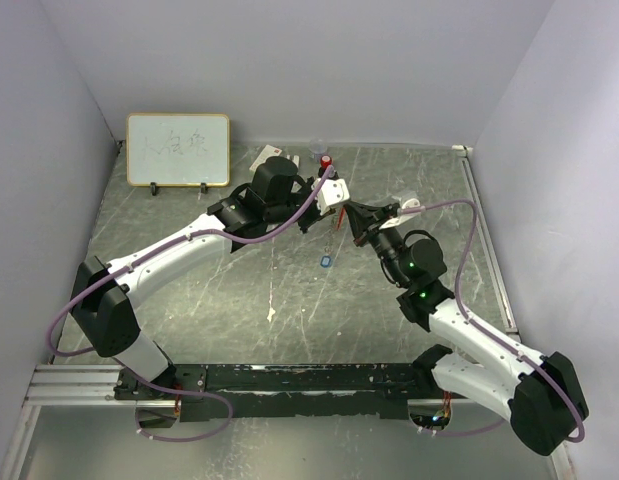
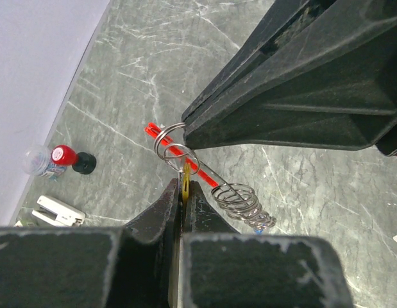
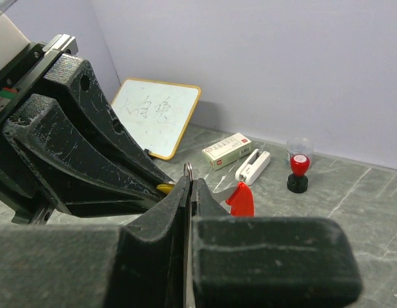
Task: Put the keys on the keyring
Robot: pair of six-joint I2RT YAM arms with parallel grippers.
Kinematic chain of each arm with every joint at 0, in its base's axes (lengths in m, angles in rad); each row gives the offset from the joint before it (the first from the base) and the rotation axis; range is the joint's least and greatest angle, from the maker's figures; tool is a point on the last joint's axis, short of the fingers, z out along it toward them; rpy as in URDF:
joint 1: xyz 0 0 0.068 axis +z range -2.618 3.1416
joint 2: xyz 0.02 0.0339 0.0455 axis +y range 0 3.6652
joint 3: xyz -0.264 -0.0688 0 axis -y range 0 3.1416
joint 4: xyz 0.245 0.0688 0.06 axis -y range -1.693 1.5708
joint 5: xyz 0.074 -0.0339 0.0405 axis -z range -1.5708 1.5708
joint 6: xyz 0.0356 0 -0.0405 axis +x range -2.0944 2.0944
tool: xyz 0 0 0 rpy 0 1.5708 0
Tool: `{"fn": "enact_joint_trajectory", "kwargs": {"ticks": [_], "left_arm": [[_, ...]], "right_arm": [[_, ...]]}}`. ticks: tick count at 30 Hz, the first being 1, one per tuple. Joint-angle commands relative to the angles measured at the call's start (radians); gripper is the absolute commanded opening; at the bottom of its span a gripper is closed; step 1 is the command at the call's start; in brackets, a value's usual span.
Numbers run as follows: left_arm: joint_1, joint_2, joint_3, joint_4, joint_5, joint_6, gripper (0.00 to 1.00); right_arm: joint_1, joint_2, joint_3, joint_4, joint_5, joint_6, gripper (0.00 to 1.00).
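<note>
My left gripper (image 2: 183, 187) is shut on the tan-gold key (image 2: 185, 183), held edge-on between the jaws. My right gripper (image 3: 190, 183) is shut on the keyring's silvery ring (image 3: 188, 170). In the left wrist view the key's tip sits right at the ring's wire loops (image 2: 174, 146). The red tag (image 2: 180, 153) runs behind them and also shows in the right wrist view (image 3: 242, 199). A silvery coil (image 2: 245, 204) hangs lower, with a speck of the blue key (image 2: 257, 229) at its end. In the top view both grippers, left (image 1: 327, 205) and right (image 1: 357, 218), meet mid-table, with the blue key (image 1: 326, 262) below them.
A white box (image 3: 229, 150), a white stapler (image 3: 253, 167) and a red-and-black cylinder (image 3: 299, 170) with a clear cap stand near the back wall. A small whiteboard (image 1: 178, 149) leans at the back left. Grey walls close in the table (image 1: 239, 300).
</note>
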Motion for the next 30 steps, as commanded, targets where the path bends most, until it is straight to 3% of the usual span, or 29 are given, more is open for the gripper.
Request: {"fn": "enact_joint_trajectory", "kwargs": {"ticks": [1,30], "left_arm": [[-0.005,0.002,0.021,0.009,0.022,0.010,0.07],[0.005,0.023,0.084,-0.002,-0.046,0.041,0.07]], "right_arm": [[0.000,0.009,0.030,0.058,-0.009,0.006,0.00],[0.001,-0.076,0.007,-0.034,-0.003,-0.014,0.00]]}}
